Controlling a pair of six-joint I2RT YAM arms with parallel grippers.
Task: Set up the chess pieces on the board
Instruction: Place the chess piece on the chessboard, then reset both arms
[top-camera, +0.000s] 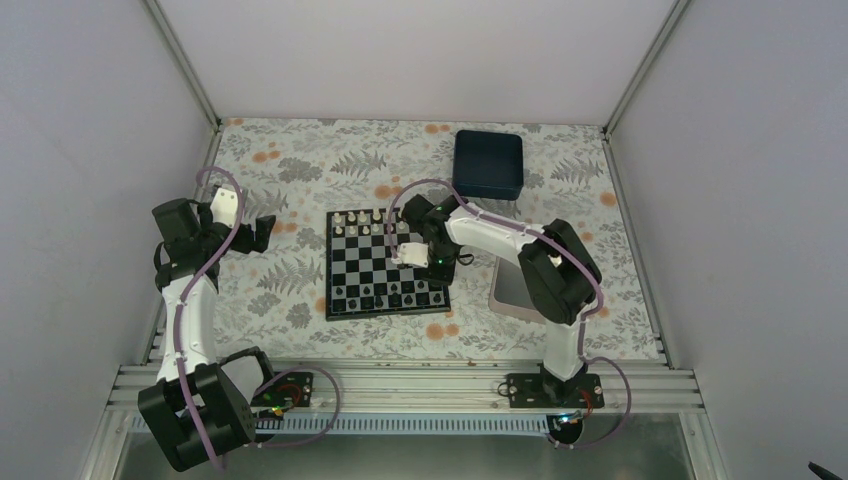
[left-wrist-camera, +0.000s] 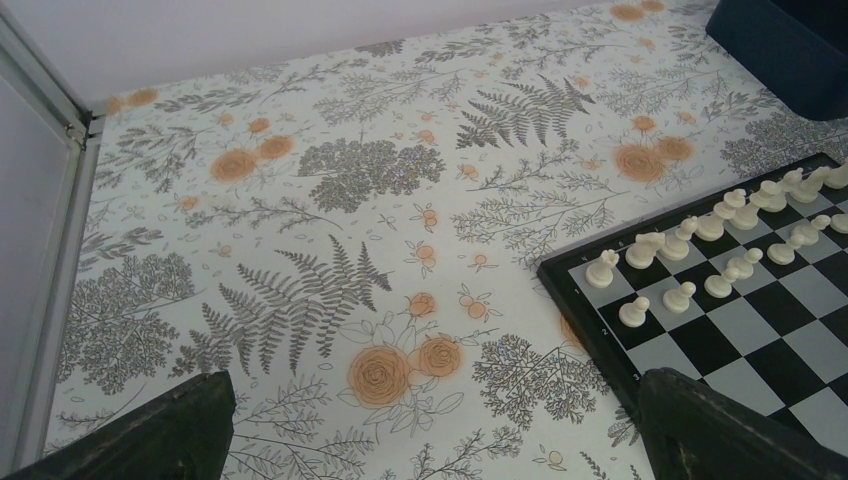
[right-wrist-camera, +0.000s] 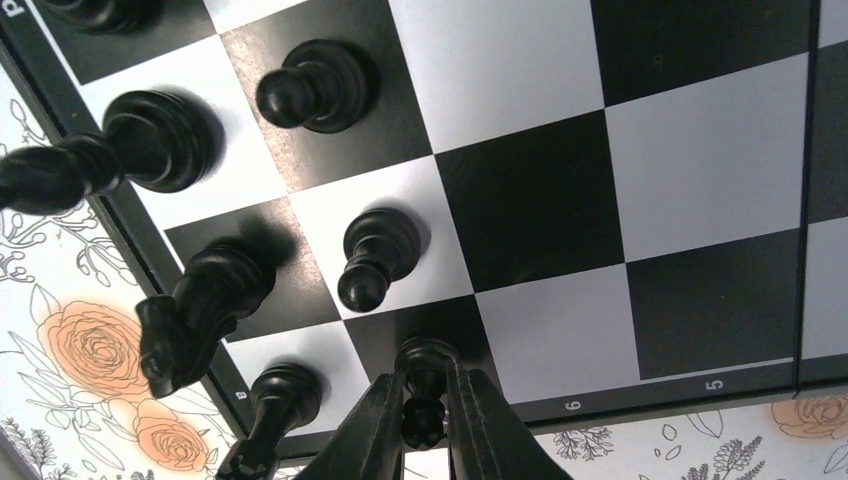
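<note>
- The board (top-camera: 388, 262) lies flat at the middle of the table (top-camera: 300, 160), just ahead of the two arm bases.
- Black pieces (top-camera: 385, 295) stand in the rows along the board's near edge.
- One black pawn (right-wrist-camera: 424, 360) stands upright on a black square at the board's right edge, close to the near right corner.
- The right gripper (right-wrist-camera: 423, 385) hangs over that corner, its two fingers pinching the pawn's head from both sides.
- White pieces (left-wrist-camera: 720, 235) stand in two rows along the board's far edge.
- The left gripper (top-camera: 262, 234) hovers over bare table left of the board, fingers (left-wrist-camera: 160, 430) spread wide and holding nothing.
- A silver tray (top-camera: 510, 290) sits just right of the board, partly hidden under the right arm.
- A blue tray (top-camera: 488, 165) sits near the table's far edge, to the right of the board.
</note>
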